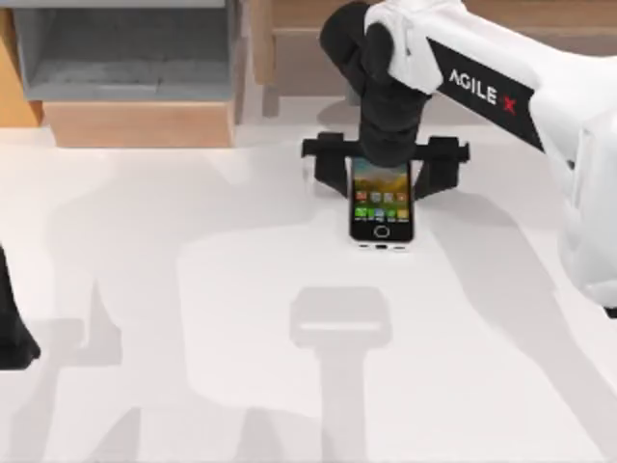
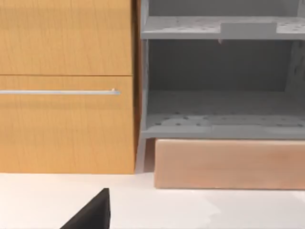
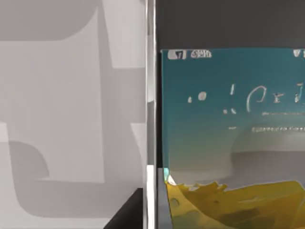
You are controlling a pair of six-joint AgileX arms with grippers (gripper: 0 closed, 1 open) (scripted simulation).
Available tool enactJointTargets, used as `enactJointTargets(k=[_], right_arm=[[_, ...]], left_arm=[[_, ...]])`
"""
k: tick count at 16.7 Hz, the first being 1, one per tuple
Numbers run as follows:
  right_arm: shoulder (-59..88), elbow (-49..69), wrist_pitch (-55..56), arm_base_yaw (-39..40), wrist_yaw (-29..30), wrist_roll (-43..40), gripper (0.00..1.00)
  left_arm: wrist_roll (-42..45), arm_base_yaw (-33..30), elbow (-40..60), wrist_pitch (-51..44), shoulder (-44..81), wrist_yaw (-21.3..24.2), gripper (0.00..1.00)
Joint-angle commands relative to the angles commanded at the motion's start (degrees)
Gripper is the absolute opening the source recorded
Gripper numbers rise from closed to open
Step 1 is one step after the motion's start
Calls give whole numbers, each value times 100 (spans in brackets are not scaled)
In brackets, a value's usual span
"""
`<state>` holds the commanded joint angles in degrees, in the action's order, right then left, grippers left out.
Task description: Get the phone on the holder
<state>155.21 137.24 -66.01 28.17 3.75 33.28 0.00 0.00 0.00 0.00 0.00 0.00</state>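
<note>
Left gripper (image 1: 14,338) parked at 9 o'clock table edge; finger state: cannot tell. Small black-faced phone with white-silver edge and lit icon screen (image 1: 381,204) stands just past table centre, toward 1 o'clock, upper end between the right gripper's black fingers (image 1: 445,159). Right gripper (image 1: 384,145) right above phone top; grip: cannot tell. Wooden cabinet with grey shelf (image 1: 125,58) at 11 o'clock.

Open white bench (image 1: 193,318) across the near half and left, nothing standing there. Blocked at centre far by the phone (image 1: 381,207), with the right gripper (image 1: 384,154) and its arm (image 1: 482,87) reaching in from the far right above it. Walled off along the far edge by a wooden cabinet (image 2: 66,86), grey shelves (image 2: 219,86) and a wood block (image 1: 135,123). Left arm (image 1: 12,333) parked at the near-left edge.
</note>
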Motion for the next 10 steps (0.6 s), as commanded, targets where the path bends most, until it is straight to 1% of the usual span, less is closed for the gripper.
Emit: enactJointTargets(k=[6, 7, 10], right_arm=[[0, 0, 0, 0, 0, 0, 0], [-290, -105, -130, 35, 68, 7, 0], [-294, 69, -292, 30, 70, 13, 0]], left_arm=[[0, 0, 0, 0, 0, 0, 100], [0, 0, 0, 0, 0, 0, 100], [0, 0, 0, 0, 0, 0, 100]])
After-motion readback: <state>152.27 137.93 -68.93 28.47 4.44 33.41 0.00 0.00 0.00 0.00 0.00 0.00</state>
